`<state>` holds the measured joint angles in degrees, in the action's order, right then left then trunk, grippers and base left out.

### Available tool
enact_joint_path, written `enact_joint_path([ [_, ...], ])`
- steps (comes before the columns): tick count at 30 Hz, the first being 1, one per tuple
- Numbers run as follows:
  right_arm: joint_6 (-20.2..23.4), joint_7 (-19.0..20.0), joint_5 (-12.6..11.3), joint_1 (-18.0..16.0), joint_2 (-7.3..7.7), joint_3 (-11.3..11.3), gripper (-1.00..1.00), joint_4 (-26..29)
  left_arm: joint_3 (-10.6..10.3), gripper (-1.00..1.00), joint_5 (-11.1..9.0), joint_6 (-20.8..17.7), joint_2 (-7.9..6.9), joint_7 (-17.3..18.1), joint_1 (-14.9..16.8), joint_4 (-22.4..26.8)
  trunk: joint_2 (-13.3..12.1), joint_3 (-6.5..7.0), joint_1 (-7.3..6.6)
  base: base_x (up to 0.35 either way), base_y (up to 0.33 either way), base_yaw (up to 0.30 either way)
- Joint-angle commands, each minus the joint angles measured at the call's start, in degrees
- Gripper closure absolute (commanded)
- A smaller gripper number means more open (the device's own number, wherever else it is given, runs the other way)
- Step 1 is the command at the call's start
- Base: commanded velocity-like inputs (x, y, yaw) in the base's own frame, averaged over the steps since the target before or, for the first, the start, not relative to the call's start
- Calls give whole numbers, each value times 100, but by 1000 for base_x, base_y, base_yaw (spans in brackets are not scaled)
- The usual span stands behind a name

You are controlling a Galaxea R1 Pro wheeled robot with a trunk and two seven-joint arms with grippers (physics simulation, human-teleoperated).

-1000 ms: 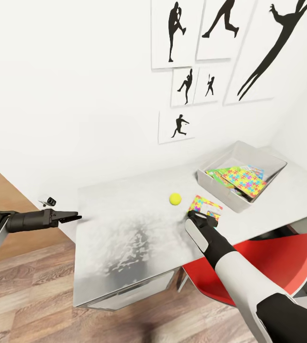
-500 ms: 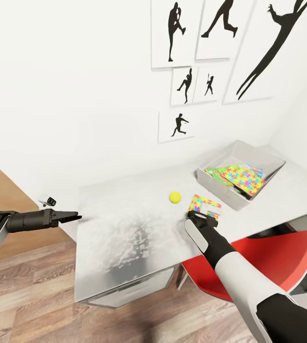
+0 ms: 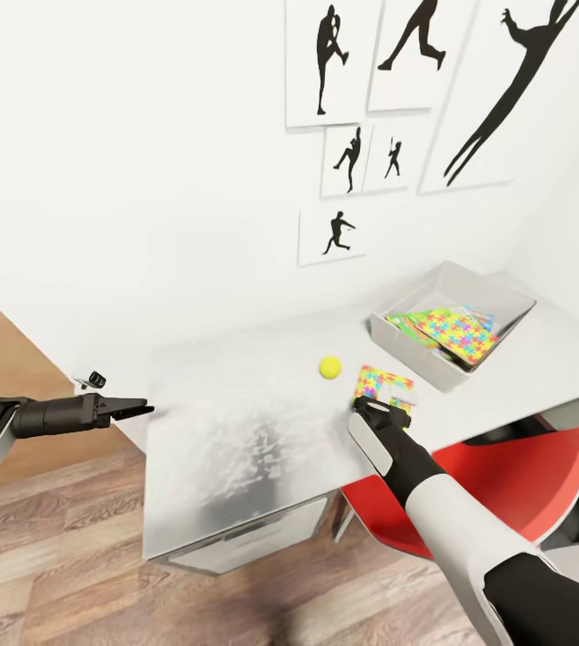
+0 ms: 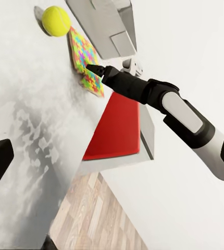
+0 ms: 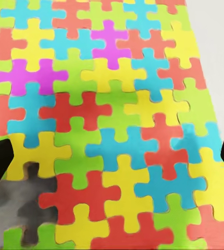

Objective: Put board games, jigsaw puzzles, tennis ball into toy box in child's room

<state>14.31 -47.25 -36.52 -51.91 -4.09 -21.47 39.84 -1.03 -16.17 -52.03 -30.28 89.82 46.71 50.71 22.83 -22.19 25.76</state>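
Our right gripper sits low over the jigsaw puzzle lying flat on the surface; its fingers are spread wide to either side of the sheet, holding nothing. The tennis ball rests just beside that puzzle. Further off, the toy box holds another puzzle and colourful boxes. Our left gripper hovers off the surface's edge, its fingers spread wide apart. We can read no writing.
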Motion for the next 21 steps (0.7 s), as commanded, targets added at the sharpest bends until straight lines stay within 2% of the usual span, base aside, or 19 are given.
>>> enact_joint_path([
  [1,37,-39,-91,-3,5,-20,-100,-337,-11,-100,-9,-61,-5,18,4,1,9,-11,2,-159,17,0],
  [14,37,-39,-83,-3,4,-24,-100,-337,-11,-100,-9,-61,-5,18,4,1,9,-11,2,-111,66,0],
  [21,36,-39,-83,-3,4,-24,-100,-337,-11,-100,-9,-61,-5,18,4,1,9,-11,2,-33,22,0],
])
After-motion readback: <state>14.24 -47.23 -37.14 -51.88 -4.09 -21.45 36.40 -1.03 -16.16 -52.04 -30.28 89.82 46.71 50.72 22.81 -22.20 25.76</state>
